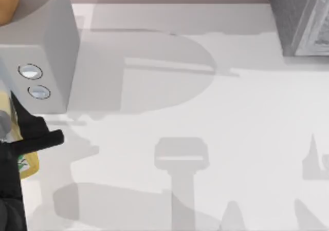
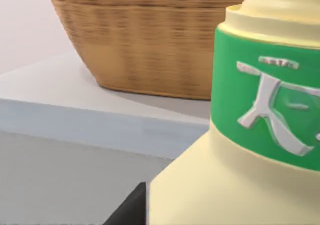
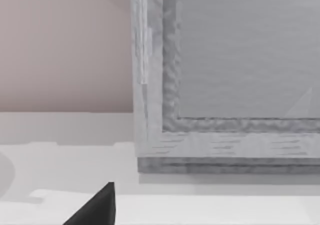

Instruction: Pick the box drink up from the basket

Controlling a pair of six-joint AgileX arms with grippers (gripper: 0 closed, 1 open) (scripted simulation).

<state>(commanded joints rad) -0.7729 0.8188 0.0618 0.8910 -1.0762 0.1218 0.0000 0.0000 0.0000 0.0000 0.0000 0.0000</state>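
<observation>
Apparently clamped on the box drink [image 1: 26,163], left gripper [image 1: 23,154] at desk's far left edge, jaws closed round the yellow carton; carton close against wrist cam, between the jaws. Risk: slip or twist if grip sits off-centre, or a knock vs grey block [image 1: 43,61] alongside. Basket [image 2: 150,35] near, atop grey block. Right gripper [image 3: 95,205] parked facing grey appliance [image 1: 300,18], jaw state can't tell.
</observation>
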